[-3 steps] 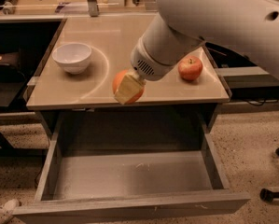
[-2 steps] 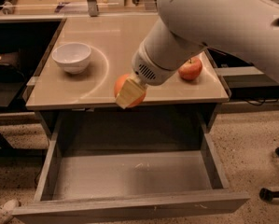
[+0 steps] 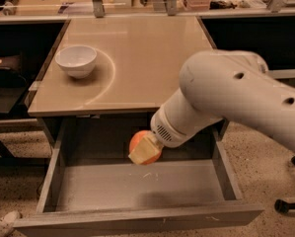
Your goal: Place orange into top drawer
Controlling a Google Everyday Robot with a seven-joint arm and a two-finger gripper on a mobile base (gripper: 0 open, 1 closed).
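Pincer point(image 3: 146, 152) around orange point(image 3: 136, 140) over top drawer point(image 3: 112, 187)

tool point(image 3: 145, 151) w/ orange point(image 3: 137, 140) above top drawer point(image 3: 112, 187), bowl point(image 3: 76, 59) on table point(image 3: 147, 58) — back left

gripper point(image 3: 146, 151) clamping orange point(image 3: 140, 140) hangs over top drawer point(image 3: 107, 187) middle, floor below bare, left half free. arm point(image 3: 226, 98) crowds right side, table point(image 3: 152, 63) edge overhangs back. bowl point(image 3: 76, 60) well apart.

Warm overhead light glares softly on the bench point(image 3: 152, 58); below its front edge, the gripper point(image 3: 145, 154), clasping the orange point(image 3: 137, 141), shadows the drawer point(image 3: 102, 186).
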